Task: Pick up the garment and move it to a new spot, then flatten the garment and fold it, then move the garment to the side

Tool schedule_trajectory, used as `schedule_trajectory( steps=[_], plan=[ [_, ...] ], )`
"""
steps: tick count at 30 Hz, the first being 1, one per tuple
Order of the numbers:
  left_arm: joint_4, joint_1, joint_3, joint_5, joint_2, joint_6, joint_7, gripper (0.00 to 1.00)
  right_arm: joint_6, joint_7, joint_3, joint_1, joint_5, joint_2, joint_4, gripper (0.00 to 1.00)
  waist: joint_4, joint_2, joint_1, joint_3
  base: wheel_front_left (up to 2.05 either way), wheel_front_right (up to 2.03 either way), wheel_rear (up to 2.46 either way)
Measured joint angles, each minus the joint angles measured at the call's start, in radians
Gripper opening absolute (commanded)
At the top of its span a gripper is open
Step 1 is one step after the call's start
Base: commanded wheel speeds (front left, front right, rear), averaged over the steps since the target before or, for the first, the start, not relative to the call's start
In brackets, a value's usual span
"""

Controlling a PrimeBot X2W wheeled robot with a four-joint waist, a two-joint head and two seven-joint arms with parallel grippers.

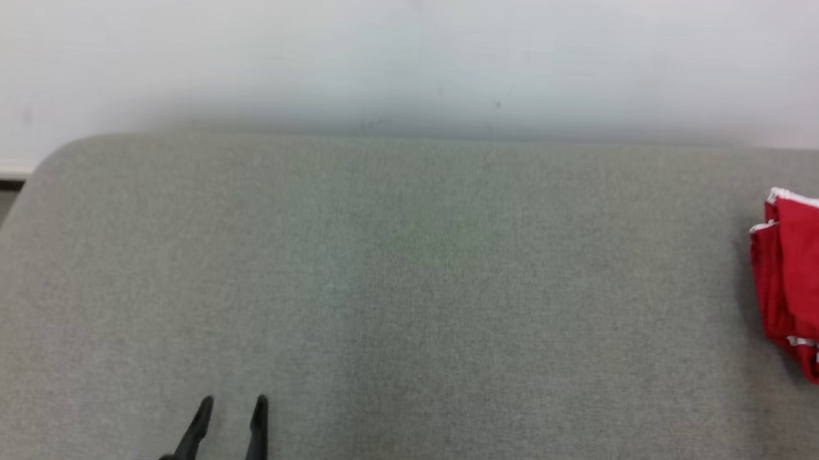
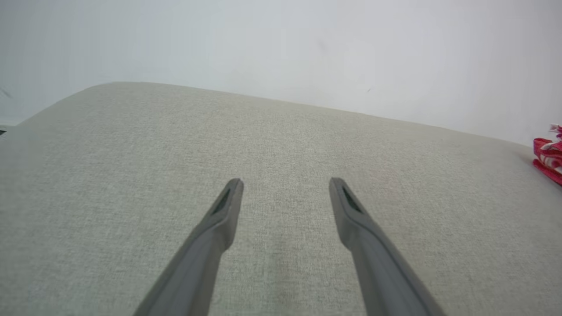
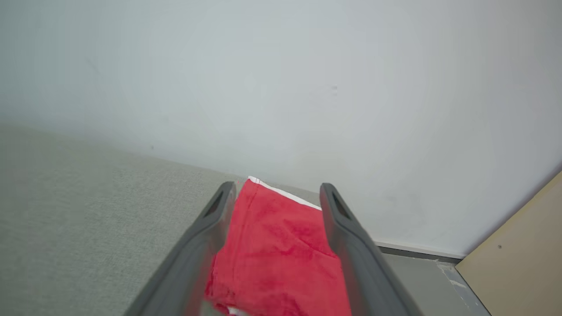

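Red garment (image 1: 806,279) at right edge of bench (image 1: 378,291), framed between spread fingers (image 3: 347,228) of released right gripper (image 3: 277,186); left gripper (image 1: 233,399) likewise released, well apart.

Both the left tool (image 1: 234,399) and the right tool (image 3: 277,187) have fingers spread wide.

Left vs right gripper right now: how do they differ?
The left gripper has only bare grey cushion between its fingers. The right gripper has the red garment in view beyond its fingers. The left gripper is far from the garment, which lies at the cushion's right end, while the right gripper faces it. Shared: both are open, and neither grips anything.
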Motion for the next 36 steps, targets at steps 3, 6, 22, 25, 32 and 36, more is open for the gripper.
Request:
schedule_trajectory(
  steps=[3,6,22,25,32,36],
  plan=[
    [0.004,0.042,0.016,0.001,0.0,0.017,0.0,1.0,0.0,-0.071,-0.004,0.077,-0.059,0.078,-0.022,1.0,-0.008,0.0,-0.0001,-0.051,0.0,0.0,0.0],
    [0.012,0.066,0.03,0.0,0.0,0.032,0.0,1.0,0.0,-0.143,-0.001,0.145,-0.104,0.146,-0.04,1.0,-0.021,0.0,-0.0001,-0.094,0.0,0.0,0.0],
    [0.047,0.104,0.017,0.011,0.0,-0.01,0.0,1.0,0.0,-0.253,0.009,0.386,-0.22,0.332,-0.094,1.0,-0.032,0.0,-0.0001,-0.171,0.0,0.0,0.0],
    [0.04,0.11,0.016,0.012,0.0,-0.01,0.0,1.0,0.0,-0.253,0.016,0.4,-0.22,0.339,-0.097,1.0,-0.033,0.0,-0.0001,-0.178,0.0,0.0,0.0],
    [0.022,0.11,0.004,0.02,0.0,-0.024,0.0,1.0,0.0,-0.253,0.025,0.402,-0.219,0.345,-0.091,1.0,-0.023,0.0,-0.0001,-0.184,0.0,0.0,0.0],
    [0.025,0.102,-0.001,0.026,0.0,-0.028,0.0,1.0,0.0,-0.253,0.031,0.402,-0.203,0.346,-0.086,1.0,-0.015,0.0,0.0,-0.183,0.0,0.0,0.0]
  ],
)
